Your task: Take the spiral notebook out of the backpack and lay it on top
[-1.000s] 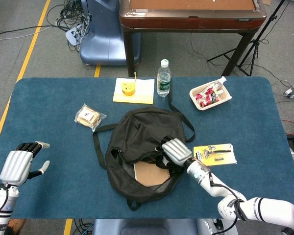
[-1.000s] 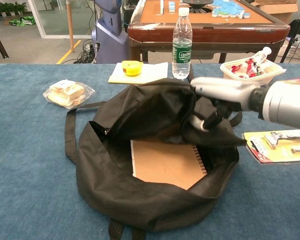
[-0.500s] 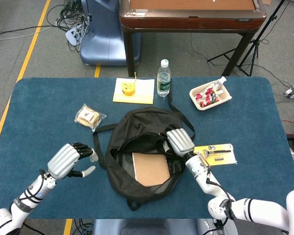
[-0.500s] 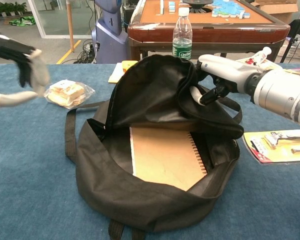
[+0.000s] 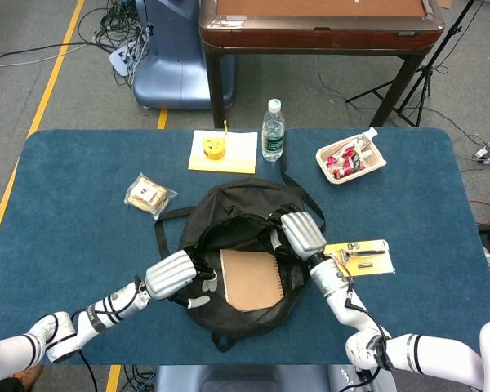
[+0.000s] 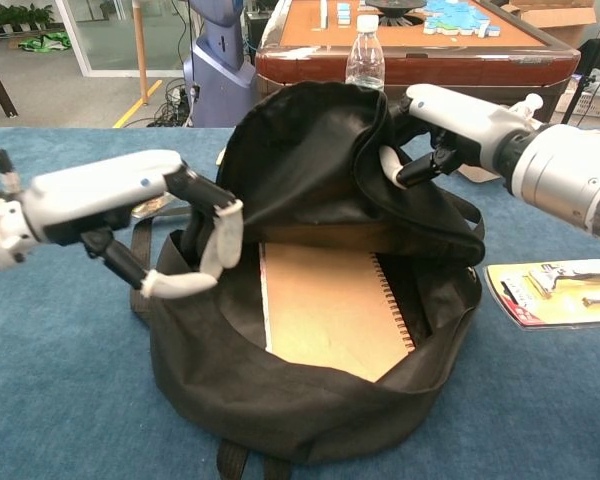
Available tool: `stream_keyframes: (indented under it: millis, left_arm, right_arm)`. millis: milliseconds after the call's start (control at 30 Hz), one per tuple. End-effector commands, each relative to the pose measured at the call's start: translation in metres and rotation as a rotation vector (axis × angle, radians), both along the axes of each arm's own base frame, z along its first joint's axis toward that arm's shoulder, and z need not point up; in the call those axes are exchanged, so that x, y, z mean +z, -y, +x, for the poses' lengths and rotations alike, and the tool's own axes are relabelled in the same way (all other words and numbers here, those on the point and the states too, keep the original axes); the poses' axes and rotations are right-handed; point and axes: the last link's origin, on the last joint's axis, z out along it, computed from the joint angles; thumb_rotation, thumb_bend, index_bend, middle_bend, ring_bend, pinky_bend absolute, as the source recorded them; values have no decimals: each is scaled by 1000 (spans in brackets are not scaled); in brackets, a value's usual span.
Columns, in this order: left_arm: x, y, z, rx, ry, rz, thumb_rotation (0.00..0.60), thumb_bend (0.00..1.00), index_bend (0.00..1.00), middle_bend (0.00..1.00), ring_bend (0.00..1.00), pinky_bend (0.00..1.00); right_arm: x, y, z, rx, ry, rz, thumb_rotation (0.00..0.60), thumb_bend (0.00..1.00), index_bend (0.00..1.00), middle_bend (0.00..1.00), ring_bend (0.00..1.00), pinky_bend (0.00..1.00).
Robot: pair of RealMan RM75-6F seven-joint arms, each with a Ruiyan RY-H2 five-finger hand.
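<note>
The right hand (image 6: 435,125) holds the backpack (image 6: 310,400) flap up at upper centre; the left hand (image 6: 170,225), fingers apart and empty, nears the spiral notebook (image 6: 330,315), which looks light and stiff, best pinched by its free left edge.

Blue table (image 5: 82,171), backpack (image 5: 229,314), water bottle (image 5: 273,131), sandwich bag (image 5: 149,194), snack tray (image 5: 351,158)

The near edge of the spiral notebook (image 6: 330,315) is hidden behind the backpack (image 6: 280,400) rim, the raised flap covers most of the water bottle (image 6: 365,62) in the chest view, and the blister card (image 6: 555,290) runs off that view's right edge.
</note>
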Motion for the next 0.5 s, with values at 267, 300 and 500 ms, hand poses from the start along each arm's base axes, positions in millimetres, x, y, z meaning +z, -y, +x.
stream_keyframes:
  millis: [267,300,500]
  left_arm:
    - [-42,-13,-1,-71,-98,42,600,290,512,580,522,542]
    - [-44,-13,-2,-81,-109,53,600,290,500,569,517,535]
    - [-57,-9,-8,-159,-179,124,600,289,432,478,443,506]
  right_arm:
    - [0,-16,-1,3,48,16,600,749,646,475,287,178]
    - [1,-17,-1,6,51,14,600,749,646,475,287,178]
    - [3,-30,1,30,59,14,600,753,646,473,287,178]
